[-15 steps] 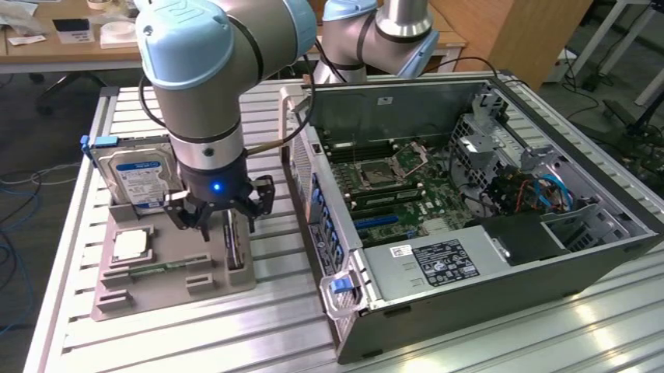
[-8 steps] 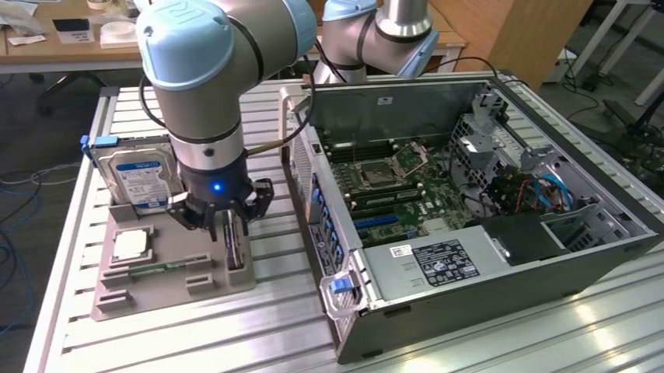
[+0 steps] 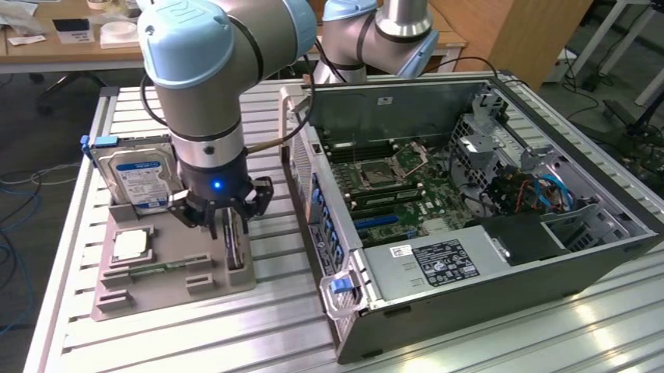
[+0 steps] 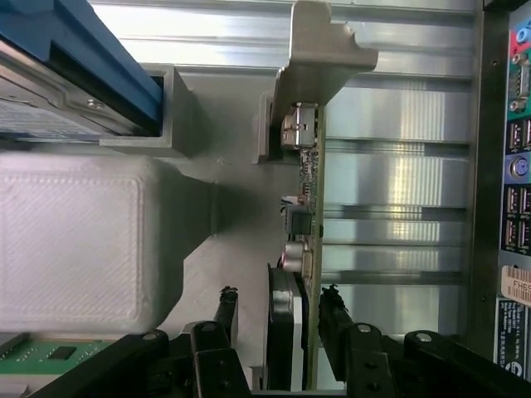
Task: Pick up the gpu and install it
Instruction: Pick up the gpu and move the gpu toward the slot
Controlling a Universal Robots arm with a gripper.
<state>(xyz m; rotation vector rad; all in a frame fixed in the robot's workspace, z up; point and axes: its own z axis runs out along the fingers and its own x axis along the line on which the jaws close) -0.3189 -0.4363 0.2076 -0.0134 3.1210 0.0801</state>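
The gpu stands on edge in a slot of the grey holder, at the holder's side nearest the computer case. In the wrist view the gpu shows its green board, its silver end bracket and a black cooler. My gripper is lowered over the card. One of its black fingers stands on the cooler side and the other on the board side. My gripper is open: a strip of grey holder shows between the cooler and the finger beside it, and the other finger is close against the board.
The open computer case lies at the exterior view's right, with the motherboard exposed. In the holder a silver hard drive with a blue-white label stands behind the arm, a processor lies flat and a green memory stick is near the front.
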